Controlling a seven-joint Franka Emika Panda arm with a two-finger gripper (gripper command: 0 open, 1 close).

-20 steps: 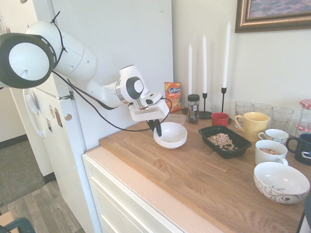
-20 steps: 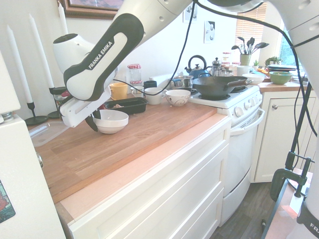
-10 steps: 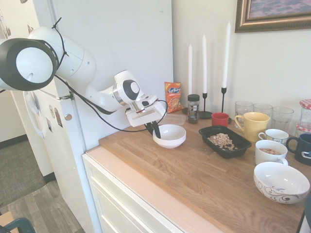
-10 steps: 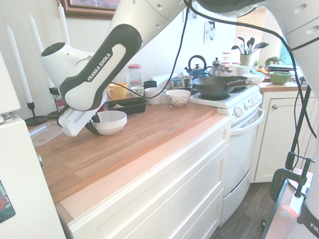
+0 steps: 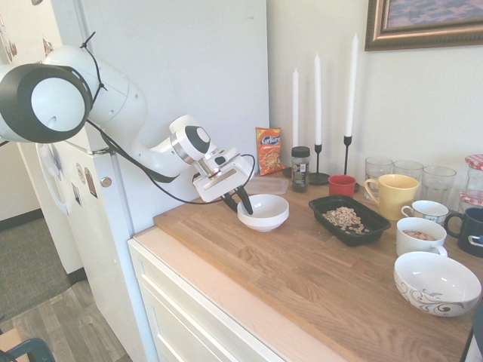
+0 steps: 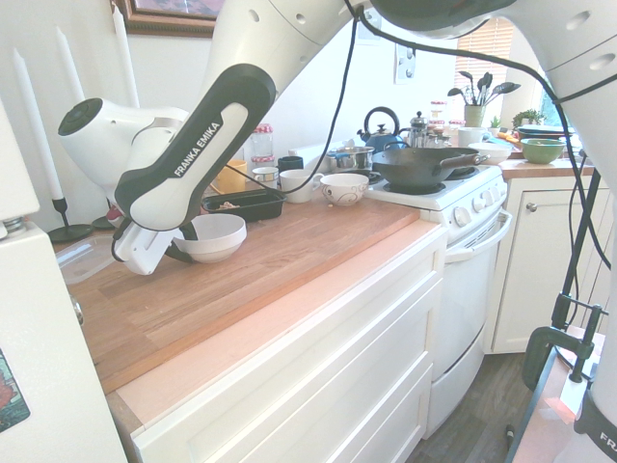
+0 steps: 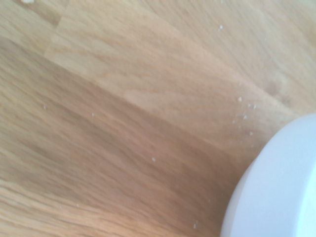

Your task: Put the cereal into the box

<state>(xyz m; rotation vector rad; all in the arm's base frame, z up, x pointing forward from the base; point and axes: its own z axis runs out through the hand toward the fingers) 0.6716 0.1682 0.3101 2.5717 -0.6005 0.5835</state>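
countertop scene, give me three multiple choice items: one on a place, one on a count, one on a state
1. Where is the cereal?
A. in the black box
B. in the plain white bowl
C. loose on the wooden counter

2. How many white candles stand by the wall?
A. two
B. three
C. five

3. What does the plain white bowl hold?
A. cereal
B. nothing visible
C. a spoon

Answers: 1 A, tan pieces lie inside the box. 2 B, three tapers rise by the wall. 3 B, its visible inside looks bare.

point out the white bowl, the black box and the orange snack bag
white bowl (image 5: 264,213), first exterior view, on its inside.
black box (image 5: 375,220), first exterior view, on its right rim.
orange snack bag (image 5: 268,151), first exterior view, on its front.
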